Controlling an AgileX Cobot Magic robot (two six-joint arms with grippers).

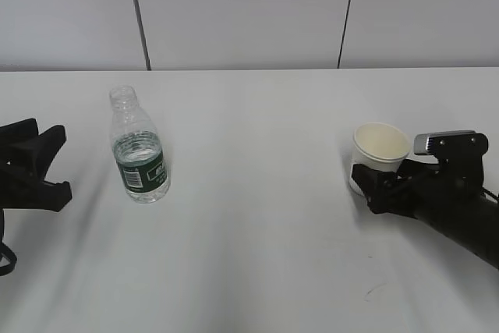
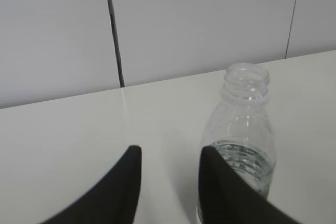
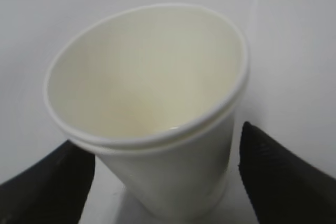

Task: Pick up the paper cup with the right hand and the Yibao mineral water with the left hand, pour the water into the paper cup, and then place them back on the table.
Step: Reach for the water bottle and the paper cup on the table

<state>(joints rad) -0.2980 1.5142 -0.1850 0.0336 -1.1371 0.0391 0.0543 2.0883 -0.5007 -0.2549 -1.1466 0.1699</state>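
Exterior view: the Yibao mineral water (image 1: 139,150) stands upright and uncapped on the white worktop (image 1: 257,232), left of centre, partly filled with water (image 1: 137,148). The left hand (image 1: 48,163) sits at the left edge, well apart from the bottle, its fingers spread with nothing between them. The paper cup (image 1: 379,152) stands on the right side of the worktop. The right hand (image 1: 373,185) reaches in from the right, its fingers at the cup's lower wall; contact cannot be confirmed from this angle.

Left wrist view: two dark fingers (image 2: 123,192) rise from the bottom edge, parted, gap empty. The bottle (image 2: 242,129) stands beyond and to the right of the right-hand finger, outside the gap. Grey wall panels (image 2: 199,19) lie behind.

Right wrist view: the cup (image 3: 152,114) fills the frame, upright, cream interior showing. One finger (image 3: 283,177) lies on each side of the cup's base, set wide, a sliver of worktop visible between cup and each finger
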